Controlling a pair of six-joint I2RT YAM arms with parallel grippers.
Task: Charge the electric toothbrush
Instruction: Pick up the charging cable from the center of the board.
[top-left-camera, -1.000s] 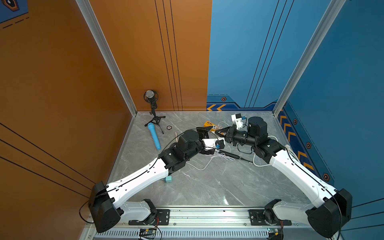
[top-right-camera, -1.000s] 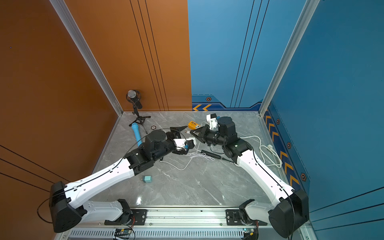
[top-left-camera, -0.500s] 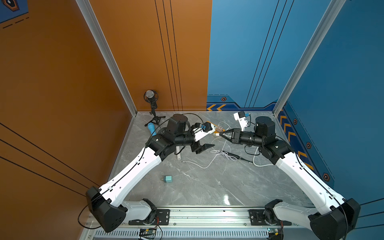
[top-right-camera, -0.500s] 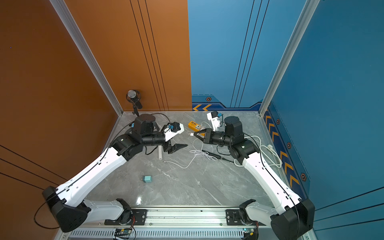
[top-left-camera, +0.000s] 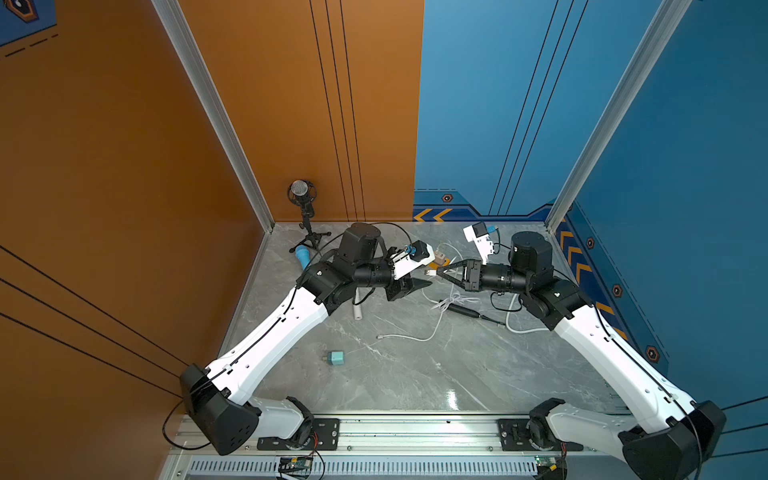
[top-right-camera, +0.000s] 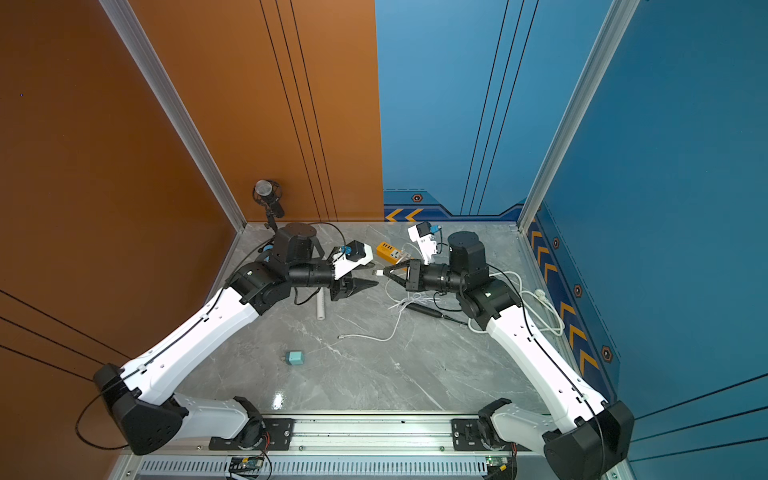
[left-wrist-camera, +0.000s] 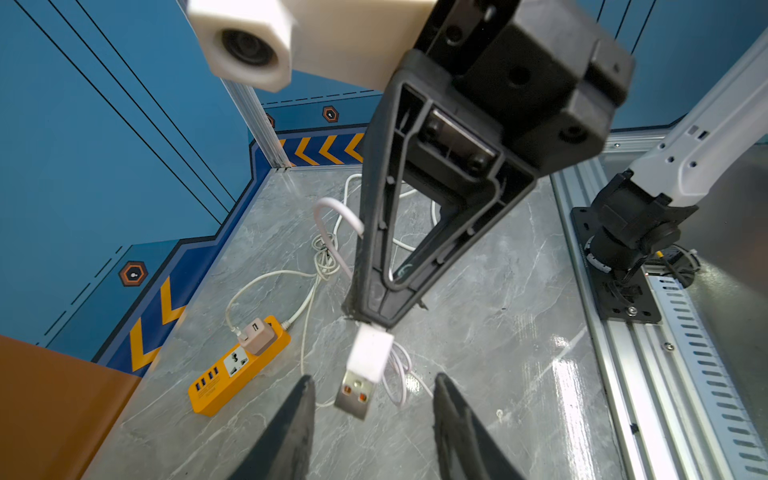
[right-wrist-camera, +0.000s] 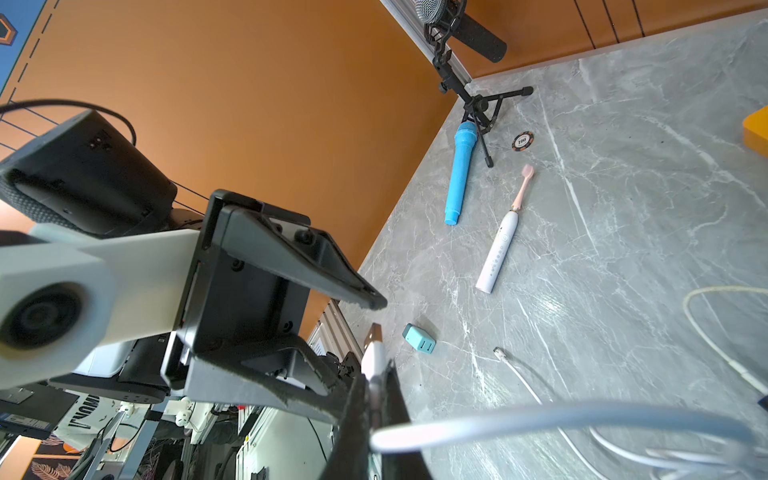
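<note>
Your grey bench (top-left-camera: 415, 374) carries everything. Above it the two arms meet in the air near the orange power strip (top-right-camera: 388, 250), on the strip's side toward the arm bases. The right gripper (top-left-camera: 436, 273) has its fingers clamped on the white body of the USB plug (left-wrist-camera: 368, 353). The left gripper (left-wrist-camera: 374, 376) faces it, with its fingers (left-wrist-camera: 297, 419) apart on either side of the plug's metal end and not touching it. The strip lies near the back of the bench, and a pinkish adapter (left-wrist-camera: 255, 334) is already seated in it. The electric toothbrush (right-wrist-camera: 498, 245) lies flat on the bench, well apart from the strip on the left arm's side, beside a blue toy microphone (right-wrist-camera: 459, 174). I can see nothing connected to it. The white cable (top-left-camera: 432, 328) lies loosely on the bench, nearer the arm bases than the strip. A teal adapter cube (top-left-camera: 336, 357) sits farther from the strip again. I cannot tell whether the small loose connector (right-wrist-camera: 498, 353) belongs to the held cable. You look to be handing the plug from right to left, early in the task. Next, have the left fingers take the white body squarely and leave the metal end free. Only then should the right let go, or the plug may twist or drop.
</note>
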